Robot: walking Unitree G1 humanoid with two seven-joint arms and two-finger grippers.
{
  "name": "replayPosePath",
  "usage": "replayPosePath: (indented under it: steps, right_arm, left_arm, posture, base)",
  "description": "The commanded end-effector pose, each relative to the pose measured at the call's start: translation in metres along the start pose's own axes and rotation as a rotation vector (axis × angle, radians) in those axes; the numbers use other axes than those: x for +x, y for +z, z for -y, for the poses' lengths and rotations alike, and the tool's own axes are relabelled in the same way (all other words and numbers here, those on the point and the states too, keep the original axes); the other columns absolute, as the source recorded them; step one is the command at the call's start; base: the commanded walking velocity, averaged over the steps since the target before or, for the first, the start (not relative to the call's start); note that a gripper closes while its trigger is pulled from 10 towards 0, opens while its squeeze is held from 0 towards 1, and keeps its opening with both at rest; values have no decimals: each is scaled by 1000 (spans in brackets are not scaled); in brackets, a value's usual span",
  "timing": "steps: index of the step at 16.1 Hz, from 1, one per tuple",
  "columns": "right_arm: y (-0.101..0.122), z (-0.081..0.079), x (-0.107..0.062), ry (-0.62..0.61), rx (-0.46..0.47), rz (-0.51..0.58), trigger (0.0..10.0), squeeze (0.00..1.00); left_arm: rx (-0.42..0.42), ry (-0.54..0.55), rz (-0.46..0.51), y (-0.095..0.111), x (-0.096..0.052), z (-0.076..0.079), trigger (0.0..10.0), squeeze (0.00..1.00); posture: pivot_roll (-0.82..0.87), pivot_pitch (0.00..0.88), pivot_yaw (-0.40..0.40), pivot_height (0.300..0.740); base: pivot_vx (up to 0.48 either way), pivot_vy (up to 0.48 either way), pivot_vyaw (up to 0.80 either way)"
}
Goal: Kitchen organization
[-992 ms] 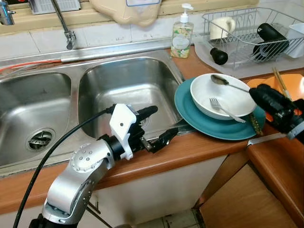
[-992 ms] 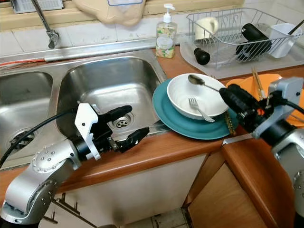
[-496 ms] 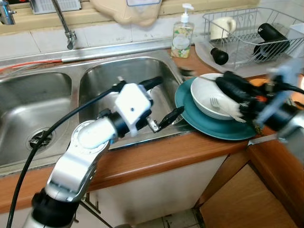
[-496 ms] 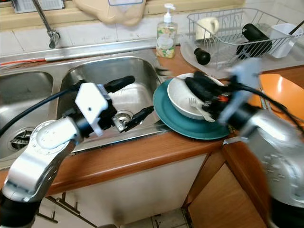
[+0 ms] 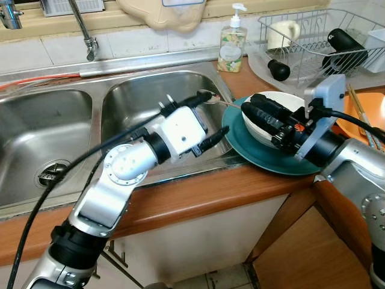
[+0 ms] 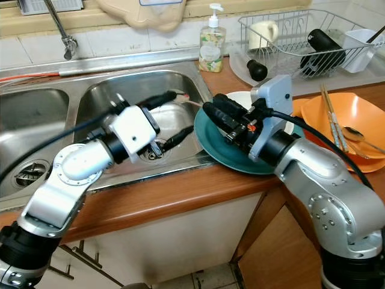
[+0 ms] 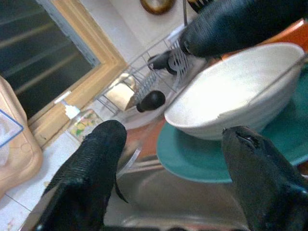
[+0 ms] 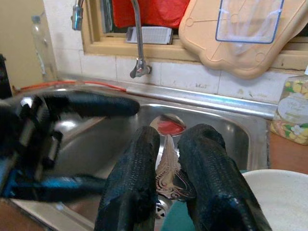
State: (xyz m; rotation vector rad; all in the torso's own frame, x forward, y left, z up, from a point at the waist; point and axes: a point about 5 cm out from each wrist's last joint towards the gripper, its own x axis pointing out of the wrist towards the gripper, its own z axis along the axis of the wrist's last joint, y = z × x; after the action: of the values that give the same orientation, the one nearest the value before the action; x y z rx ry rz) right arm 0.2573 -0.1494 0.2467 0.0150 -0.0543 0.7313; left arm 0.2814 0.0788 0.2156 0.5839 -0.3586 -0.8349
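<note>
A white bowl point(image 7: 240, 91) sits on a teal plate point(image 5: 255, 152) on the wooden counter, right of the sink. My right gripper point(image 5: 251, 107) reaches across the bowl toward the sink, shut on a metal spoon point(image 8: 166, 126). The spoon's head point(image 5: 203, 94) sticks out over the right basin point(image 5: 138, 102). My left gripper point(image 5: 213, 114) hangs open over that basin, just left of the plate's rim, its upper finger close beside the spoon's head. Most of the bowl is hidden behind my right gripper.
A soap bottle point(image 5: 231, 42) stands behind the sink, a tap point(image 5: 84, 30) at the back left. A wire dish rack point(image 6: 301, 42) holds a mug and black items. An orange plate point(image 6: 340, 123) carries chopsticks and a spoon. A closed cabinet front stands below right.
My right gripper swung left from beside the plate, crossed the bowl, and now holds the spoon that lay in the bowl. My left gripper rose from the counter edge toward the plate.
</note>
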Motion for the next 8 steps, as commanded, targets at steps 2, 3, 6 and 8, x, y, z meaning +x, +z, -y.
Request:
replayPosePath:
  steps: [2,3,6,8]
  right_arm:
    - [6,-10,5,40,-15,20,0,0]
    - [5,-12,6,46,-12,18,0,0]
    - [1,-17,9,62,4,12,0,0]
    - [-1,-20,10,73,6,4,0,0]
  left_arm:
    - [42,8,13,2,4,-4,0,0]
    - [48,4,14,1,6,-3,0,0]
    - [68,17,17,-1,7,-3,0,0]
    - [87,11,20,-2,6,-3,0,0]
  posture:
    - [-29,0,56,740]
    - [-29,0,58,740]
    - [-30,0,59,740]
    - [-30,0,59,740]
  base:
    - [0,0,0]
    - [0,0,0]
    - [0,0,0]
    - [0,0,0]
